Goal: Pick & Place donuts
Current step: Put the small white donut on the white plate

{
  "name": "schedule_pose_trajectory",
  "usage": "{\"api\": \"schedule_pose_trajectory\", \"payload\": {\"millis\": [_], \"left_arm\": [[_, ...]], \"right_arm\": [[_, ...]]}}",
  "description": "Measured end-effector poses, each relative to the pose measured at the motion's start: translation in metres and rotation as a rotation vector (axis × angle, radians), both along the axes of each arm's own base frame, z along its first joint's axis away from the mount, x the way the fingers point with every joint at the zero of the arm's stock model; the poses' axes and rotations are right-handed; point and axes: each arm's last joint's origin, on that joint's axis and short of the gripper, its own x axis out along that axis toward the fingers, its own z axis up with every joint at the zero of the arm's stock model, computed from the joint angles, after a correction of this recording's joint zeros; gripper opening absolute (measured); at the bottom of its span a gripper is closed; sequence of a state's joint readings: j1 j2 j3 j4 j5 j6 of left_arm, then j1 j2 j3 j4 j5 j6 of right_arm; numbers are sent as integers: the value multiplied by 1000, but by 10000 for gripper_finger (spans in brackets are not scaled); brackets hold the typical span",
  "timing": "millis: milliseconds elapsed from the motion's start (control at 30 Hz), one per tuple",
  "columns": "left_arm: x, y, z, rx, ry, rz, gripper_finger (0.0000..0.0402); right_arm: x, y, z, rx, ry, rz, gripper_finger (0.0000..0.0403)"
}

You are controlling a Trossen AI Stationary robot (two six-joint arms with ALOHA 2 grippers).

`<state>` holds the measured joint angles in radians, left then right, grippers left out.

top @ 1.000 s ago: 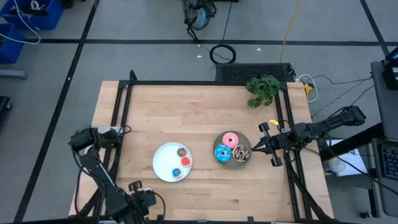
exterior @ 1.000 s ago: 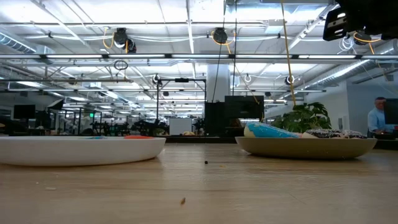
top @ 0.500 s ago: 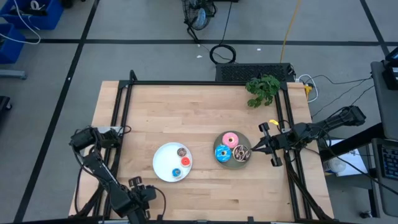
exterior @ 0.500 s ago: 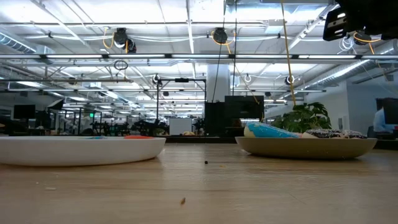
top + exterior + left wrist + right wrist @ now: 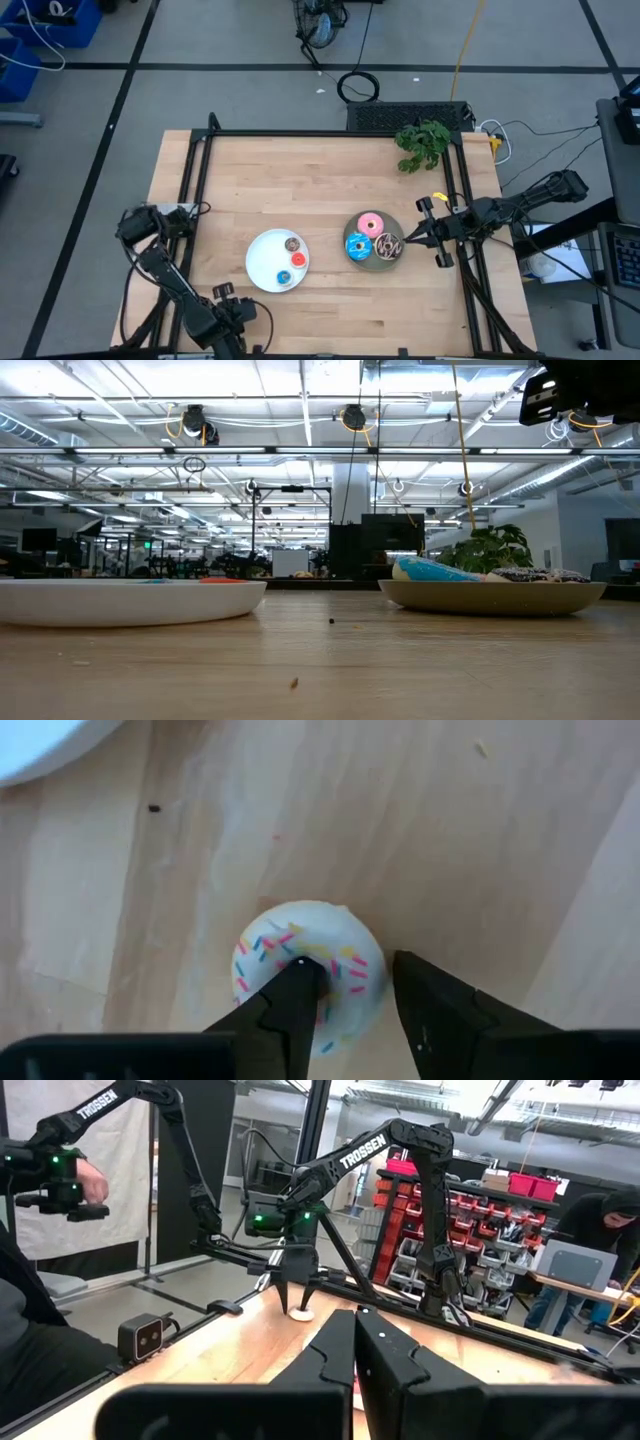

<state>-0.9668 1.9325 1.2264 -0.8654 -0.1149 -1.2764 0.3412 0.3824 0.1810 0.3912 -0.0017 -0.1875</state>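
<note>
A white mini donut (image 5: 308, 970) with coloured sprinkles lies flat on the wood near the table's near edge. My left gripper (image 5: 230, 320) stands over it, pointing down, and hides it in the high view. The white plate (image 5: 260, 262) holds brown (image 5: 292, 244), red (image 5: 298, 260) and blue (image 5: 285, 277) mini donuts. The grey plate (image 5: 398, 228) holds the pink (image 5: 370, 223), blue (image 5: 357, 246) and chocolate (image 5: 388, 247) donuts. My right gripper (image 5: 407, 240) waits shut at that plate's right edge, above table height. My left gripper comes at the white mini donut from above, pointing down. One finger (image 5: 295, 995) is in the ring's hole and the other (image 5: 425, 1005) is at the outer side, with one stretch of the ring's wall (image 5: 362, 972) between them. The donut lies flat on the table.
A green plant (image 5: 422, 143) stands at the far right. A black frame rail (image 5: 198, 200) runs along the table's left side and another along the right. Bare wood lies between and beyond the plates. A person's hand (image 5: 85, 1185) shows beyond the table.
My left gripper has come down toward the table near its near edge and shifted a little toward the far side. The donuts on both plates have stayed where they were.
</note>
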Motion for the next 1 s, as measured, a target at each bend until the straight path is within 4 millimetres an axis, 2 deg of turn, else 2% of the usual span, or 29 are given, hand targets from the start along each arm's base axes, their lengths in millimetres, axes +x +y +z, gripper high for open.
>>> {"api": "schedule_pose_trajectory", "payload": {"millis": [133,300,567,767,900,1000], "left_arm": [[3,-1,-10,8,32,-3,136],[5,1,-7,-7,43,-2,125],[10,11,12,-62,35,-11,12],[10,21,31,-75,41,-22,19],[10,33,50,-87,32,-2,7],[8,44,67,-95,10,26,19]], "right_arm": [[0,0,0,0,0,0,0],[0,0,0,-6,-2,-1,0],[0,0,0,-7,-2,0,0],[0,0,0,-7,-2,-1,0],[0,0,0,-7,-3,-1,0],[0,0,0,-7,-3,-1,0]]}}
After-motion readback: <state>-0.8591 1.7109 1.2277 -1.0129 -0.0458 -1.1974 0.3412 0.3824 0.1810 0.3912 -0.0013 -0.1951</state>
